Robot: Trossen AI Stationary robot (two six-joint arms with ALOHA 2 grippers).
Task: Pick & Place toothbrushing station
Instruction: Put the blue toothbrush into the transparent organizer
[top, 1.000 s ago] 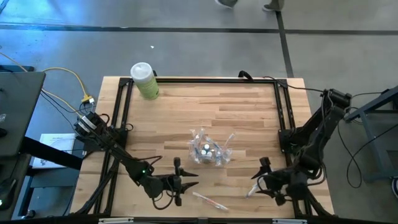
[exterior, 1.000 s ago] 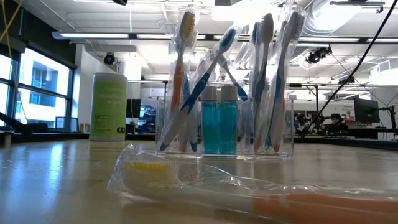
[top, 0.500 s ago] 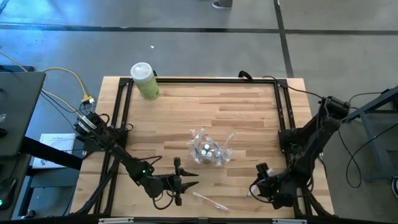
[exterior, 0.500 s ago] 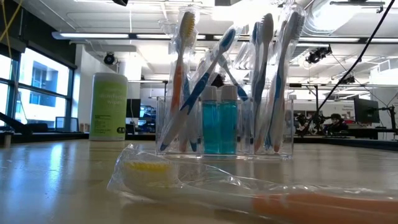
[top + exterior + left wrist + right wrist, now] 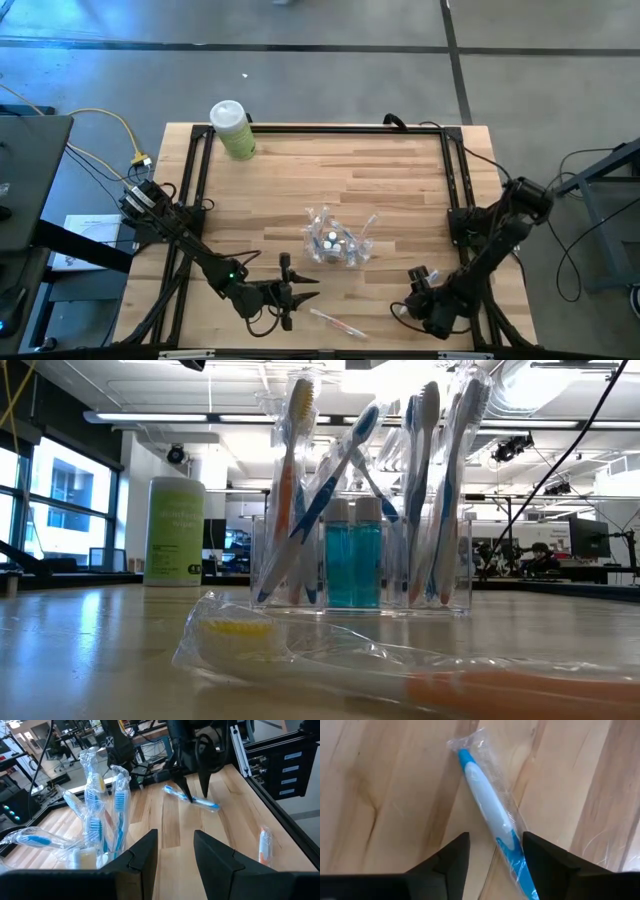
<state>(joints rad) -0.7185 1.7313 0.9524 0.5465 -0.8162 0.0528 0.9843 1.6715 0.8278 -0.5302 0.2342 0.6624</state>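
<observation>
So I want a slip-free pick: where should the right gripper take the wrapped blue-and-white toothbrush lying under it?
Probably mid-handle, from straight above. The wrapped blue-and-white toothbrush lies flat on the wooden table, so set the right gripper's fingers either side of the slim handle, clear of the loose wrapper end.

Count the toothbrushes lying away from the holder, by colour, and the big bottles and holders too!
blue toothbrush: 1
orange toothbrush: 1
green bottle: 1
clear holder: 1
Total: 4
</observation>
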